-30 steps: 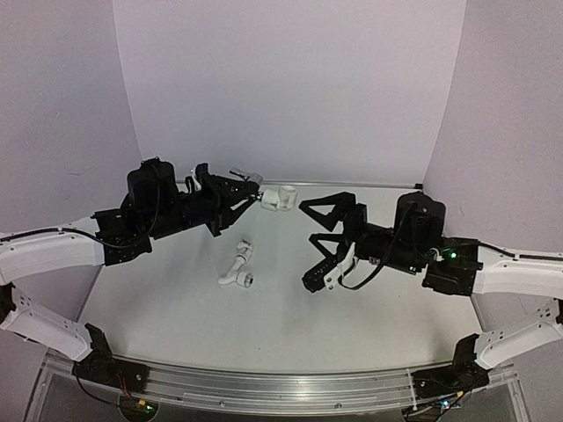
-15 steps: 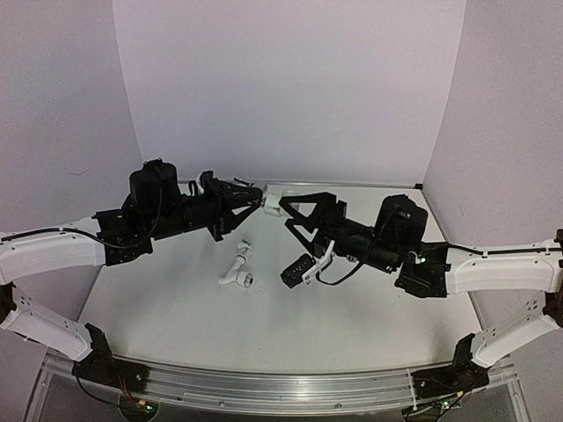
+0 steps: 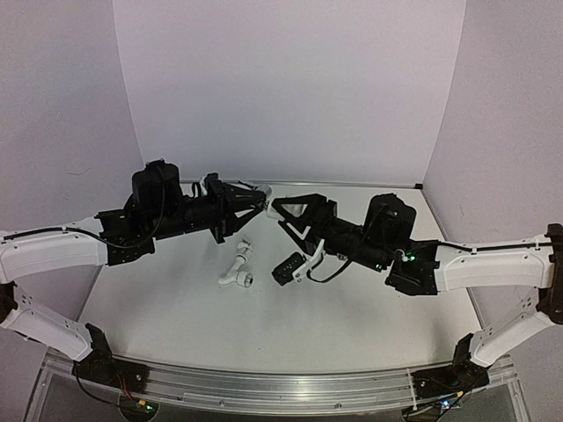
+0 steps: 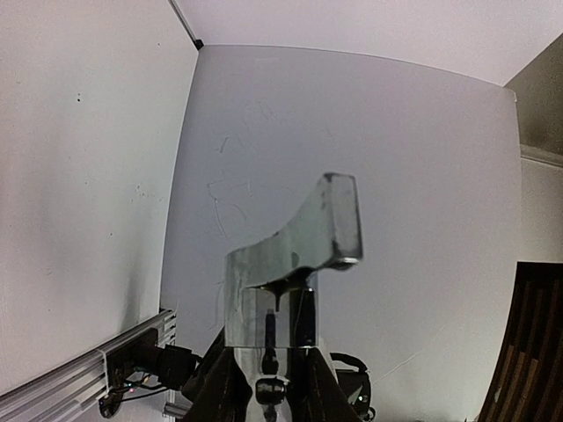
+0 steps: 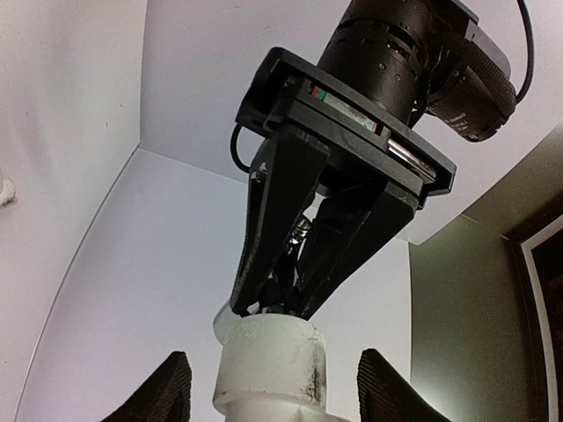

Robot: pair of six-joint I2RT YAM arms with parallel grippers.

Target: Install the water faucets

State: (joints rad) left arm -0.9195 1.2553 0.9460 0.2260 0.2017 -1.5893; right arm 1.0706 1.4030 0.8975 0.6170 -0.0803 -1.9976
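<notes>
Has swung right gripper (image 5: 280,389) in around white elbow fitting (image 5: 268,356), jaws narrowing yet clear of it, chrome tap (image 4: 295,264) pinched tight in left gripper (image 4: 271,387) just behind it: likely ready for threading.

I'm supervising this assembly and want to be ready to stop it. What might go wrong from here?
The right hand straddles the white elbow without touching it; closing off-centre may knock it askew against the faucet. The left hand pinches the faucet only at its base, so a twisting push might make it slip.
</notes>
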